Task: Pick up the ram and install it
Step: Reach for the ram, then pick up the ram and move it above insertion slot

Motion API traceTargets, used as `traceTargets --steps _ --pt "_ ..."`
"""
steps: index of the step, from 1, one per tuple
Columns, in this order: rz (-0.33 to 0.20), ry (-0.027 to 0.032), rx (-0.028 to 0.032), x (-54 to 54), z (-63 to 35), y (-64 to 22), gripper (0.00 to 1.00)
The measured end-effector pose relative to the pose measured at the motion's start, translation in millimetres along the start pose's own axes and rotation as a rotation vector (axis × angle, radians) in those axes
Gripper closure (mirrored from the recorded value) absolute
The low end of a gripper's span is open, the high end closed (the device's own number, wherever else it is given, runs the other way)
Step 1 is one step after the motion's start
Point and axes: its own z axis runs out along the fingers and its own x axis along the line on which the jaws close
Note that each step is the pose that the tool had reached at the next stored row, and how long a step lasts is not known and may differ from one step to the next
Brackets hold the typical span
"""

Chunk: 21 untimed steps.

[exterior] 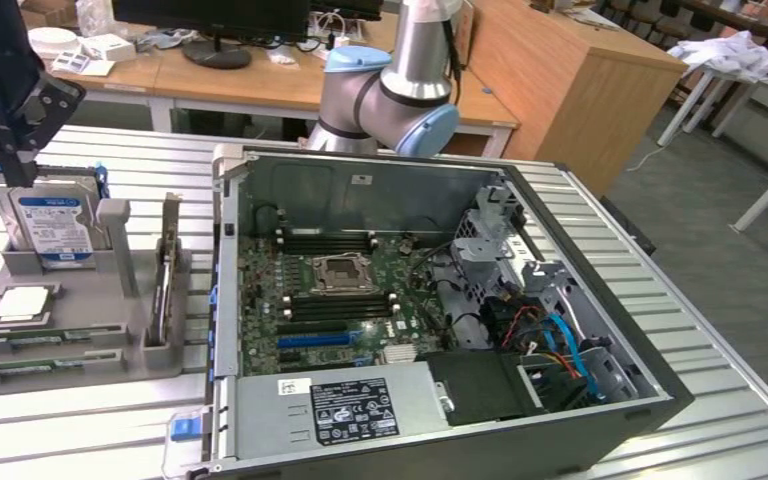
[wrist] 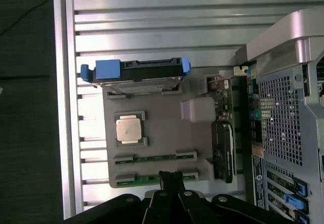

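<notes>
From the side, the gripper [exterior: 13, 165] hangs over the grey tray [exterior: 91, 350], where the ram [exterior: 24, 367] stands on edge. From the wrist, its fingers [wrist: 167, 181] are pressed together and hold nothing, near the ram [wrist: 136, 179]. The ram looks light, thin and easy to break, so grab its top edge.

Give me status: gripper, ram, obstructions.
Gripper shut, empty, above tray. Two ram sticks standing in tray slots. Hard drive stands apart; nothing lies on them.
</notes>
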Motion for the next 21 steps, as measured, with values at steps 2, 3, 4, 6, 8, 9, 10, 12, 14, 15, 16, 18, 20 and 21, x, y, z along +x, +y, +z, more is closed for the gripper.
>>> traceTargets --steps 2,3,4,6,8,9,10,12,14,15,16,18,20,21 --pt "0.0 0.0002 0.0001 -0.2 -0.2 -2.2 0.89" --pt "0.0 0.0001 0.0001 -0.3 -0.2 -3.4 0.89" --pt "0.0 0.0001 0.0001 -0.3 -0.2 -4.2 0.89" --pt "0.0 0.0001 0.0001 -0.5 -0.3 -5.7 0.89" --pt "0.0 0.0002 0.0001 -0.5 -0.4 -6.9 0.89" --pt "0.0 0.0002 0.0001 -0.6 -0.4 -7.6 0.89" --pt "0.0 0.0001 0.0001 -0.6 -0.4 -8.3 0.89" --pt "0.0 0.0002 0.0001 -0.7 -0.5 -8.6 0.89" --pt "0.0 0.0001 0.0001 -0.7 -0.4 -8.7 0.89" --pt "0.0 0.0001 0.0001 -0.7 -0.5 -8.7 0.89" --pt "0.0 0.0001 0.0001 -0.7 -0.5 -8.7 0.89" --pt "0.0 0.0001 0.0001 -0.7 -0.4 -8.7 0.89" --pt "0.0 0.0001 0.0001 -0.7 -0.4 -8.7 0.89" --pt "0.0 0.0001 0.0 -0.7 -0.4 -8.7 0.89"
